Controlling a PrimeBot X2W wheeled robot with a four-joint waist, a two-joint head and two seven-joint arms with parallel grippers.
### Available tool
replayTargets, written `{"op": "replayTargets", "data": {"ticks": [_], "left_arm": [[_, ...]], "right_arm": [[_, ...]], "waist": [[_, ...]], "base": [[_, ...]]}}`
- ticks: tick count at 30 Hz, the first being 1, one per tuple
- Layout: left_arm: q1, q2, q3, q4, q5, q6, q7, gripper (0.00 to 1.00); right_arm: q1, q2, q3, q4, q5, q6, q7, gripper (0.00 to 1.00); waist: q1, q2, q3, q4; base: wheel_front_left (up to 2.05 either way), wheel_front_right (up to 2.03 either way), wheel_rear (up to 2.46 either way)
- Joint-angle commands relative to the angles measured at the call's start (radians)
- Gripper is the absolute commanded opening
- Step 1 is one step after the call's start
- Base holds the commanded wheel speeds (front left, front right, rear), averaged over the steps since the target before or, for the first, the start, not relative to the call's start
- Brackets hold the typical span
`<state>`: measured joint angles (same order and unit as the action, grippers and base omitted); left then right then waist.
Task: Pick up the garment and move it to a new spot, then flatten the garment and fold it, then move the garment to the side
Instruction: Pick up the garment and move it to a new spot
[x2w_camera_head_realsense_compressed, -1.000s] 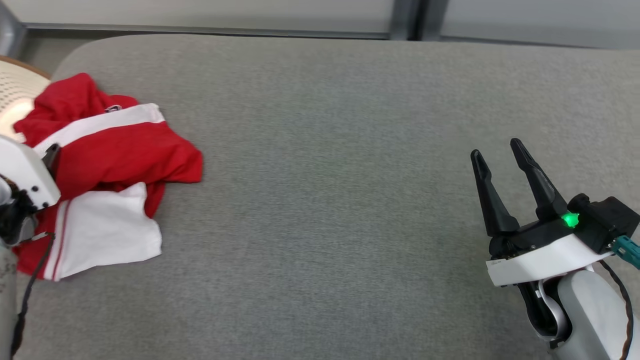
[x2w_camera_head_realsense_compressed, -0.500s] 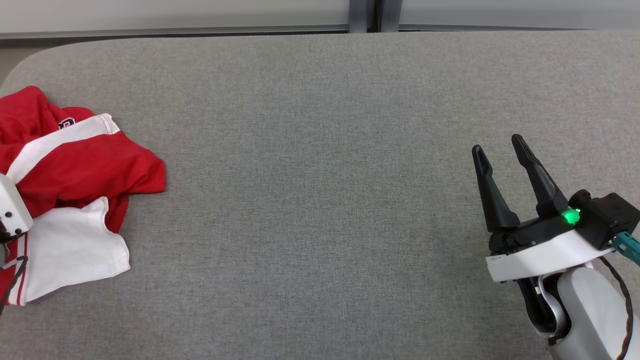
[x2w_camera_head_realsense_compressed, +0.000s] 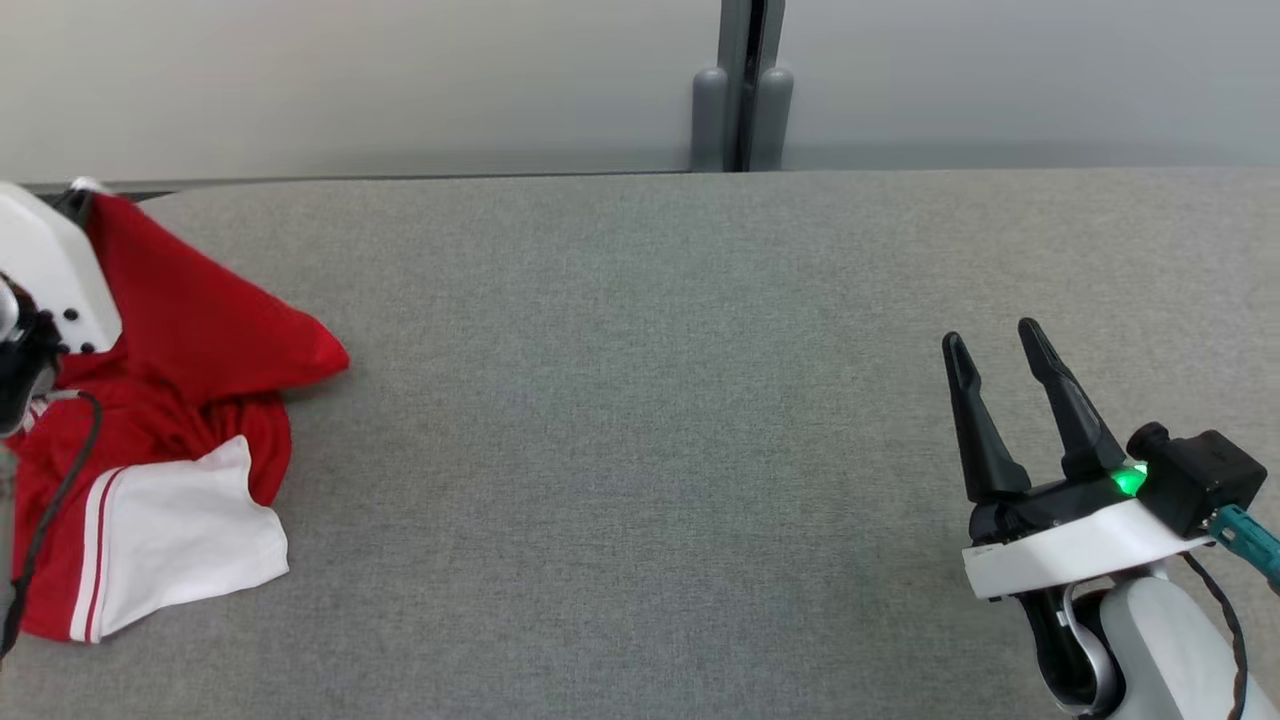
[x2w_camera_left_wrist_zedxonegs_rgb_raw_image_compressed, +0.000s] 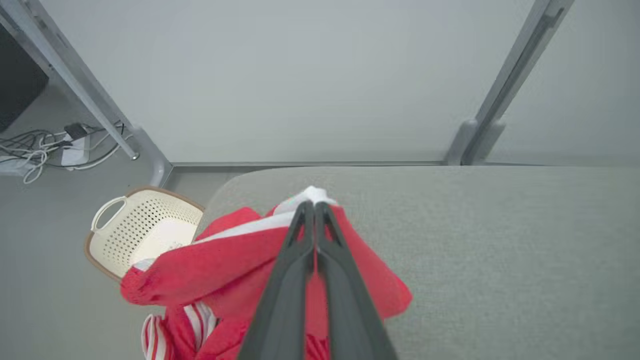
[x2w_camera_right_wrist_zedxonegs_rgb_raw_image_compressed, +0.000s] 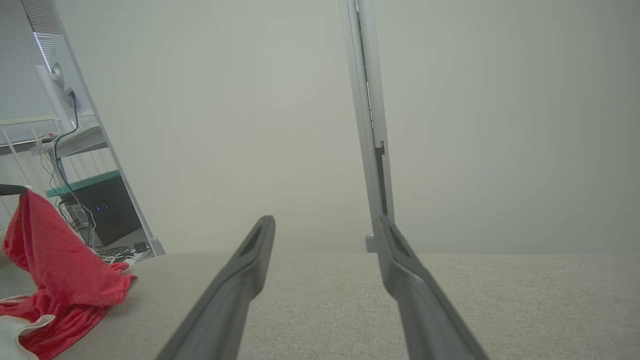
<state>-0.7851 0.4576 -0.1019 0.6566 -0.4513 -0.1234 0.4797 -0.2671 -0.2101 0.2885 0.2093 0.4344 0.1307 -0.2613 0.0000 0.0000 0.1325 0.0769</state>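
The left pincer (x2w_camera_left_wrist_zedxonegs_rgb_raw_image_compressed: 314, 206) pinches the garment (x2w_camera_head_realsense_compressed: 190, 330), which drapes beneath it; the spread right pincer (x2w_camera_head_realsense_compressed: 990, 335) sits well apart.

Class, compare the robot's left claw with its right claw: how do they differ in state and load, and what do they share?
The left claw is shut tight; the right claw stands open. The left claw pinches the red and white cloth garment; the right claw holds nothing, above the bare grey fabric surface. Both have two long dark fingers.
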Motion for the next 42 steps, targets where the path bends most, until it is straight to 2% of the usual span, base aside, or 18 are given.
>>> {"op": "replayTargets", "data": {"ticks": [1,7,12,14,19,23,28,31,32,33,39,42], "left_arm": [[-0.01,-0.01,-0.017,-0.055,-0.013,-0.006,0.009,0.0],[0.015,-0.027,-0.081,-0.297,-0.045,-0.007,0.041,0.0],[0.031,-0.066,-0.11,-0.424,-0.055,0.001,0.051,0.0],[0.046,-0.096,-0.129,-0.48,-0.058,0.011,0.052,0.0],[0.164,-0.233,-0.224,-0.597,-0.074,0.046,0.032,0.0],[0.263,-0.34,-0.277,-0.581,-0.09,0.069,-0.064,0.0],[0.341,-0.393,-0.402,-0.436,-0.032,0.075,-0.213,0.0],[0.36,-0.398,-0.482,-0.321,-0.017,0.069,-0.252,0.0],[0.364,-0.4,-0.501,-0.286,-0.019,0.068,-0.262,0.34],[0.362,-0.401,-0.516,-0.258,-0.022,0.068,-0.278,1.0],[0.326,-0.404,-0.558,-0.225,-0.094,0.101,-0.393,1.0],[0.311,-0.405,-0.55,-0.235,-0.089,0.122,-0.446,1.0]], "right_arm": [[0.019,0.0,-0.011,0.002,-0.005,0.0,-0.006,1.0],[0.046,0.013,-0.033,0.002,-0.014,0.0,-0.006,1.0],[0.05,0.014,-0.041,0.0,-0.016,0.0,-0.006,1.0],[0.052,0.012,-0.046,0.001,-0.016,0.0,-0.006,1.0],[0.058,0.011,-0.061,-0.001,-0.012,0.0,-0.006,1.0],[0.059,0.015,-0.066,-0.002,-0.008,0.0,-0.006,1.0],[0.039,0.018,-0.05,-0.005,-0.006,0.0,-0.006,1.0],[0.037,0.015,-0.046,-0.002,-0.005,0.0,-0.006,1.0],[0.037,0.014,-0.044,-0.001,-0.005,0.0,-0.006,1.0],[0.038,0.012,-0.044,0.0,-0.005,0.0,-0.006,1.0],[0.056,0.0,-0.053,0.006,-0.012,0.0,-0.006,1.0],[0.063,-0.008,-0.063,0.005,-0.015,0.0,-0.006,1.0]], "waist": [[0.0,0.0,-0.036,-0.026],[0.0,0.0,-0.071,-0.087],[0.0,0.0,-0.077,-0.141],[0.0,0.0,-0.076,-0.17],[0.0,0.0,-0.053,-0.251],[0.0,0.0,-0.032,-0.295],[0.0,0.0,-0.005,-0.337],[0.0,0.0,0.001,-0.344],[0.0,0.0,0.002,-0.344],[0.0,0.0,0.002,-0.343],[0.0,0.0,-0.024,-0.293],[0.0,0.0,-0.043,-0.259]], "base": [[0.0,0.0,0.0],[0.0,0.0,0.0],[0.0,0.0,0.0],[0.0,0.0,0.0],[0.0,0.0,0.0],[0.0,0.0,0.0],[0.0,0.0,0.0],[0.0,0.0,0.0],[0.0,0.0,0.0],[0.0,0.0,0.0],[0.0,0.0,0.0],[0.0,0.0,0.0]]}}
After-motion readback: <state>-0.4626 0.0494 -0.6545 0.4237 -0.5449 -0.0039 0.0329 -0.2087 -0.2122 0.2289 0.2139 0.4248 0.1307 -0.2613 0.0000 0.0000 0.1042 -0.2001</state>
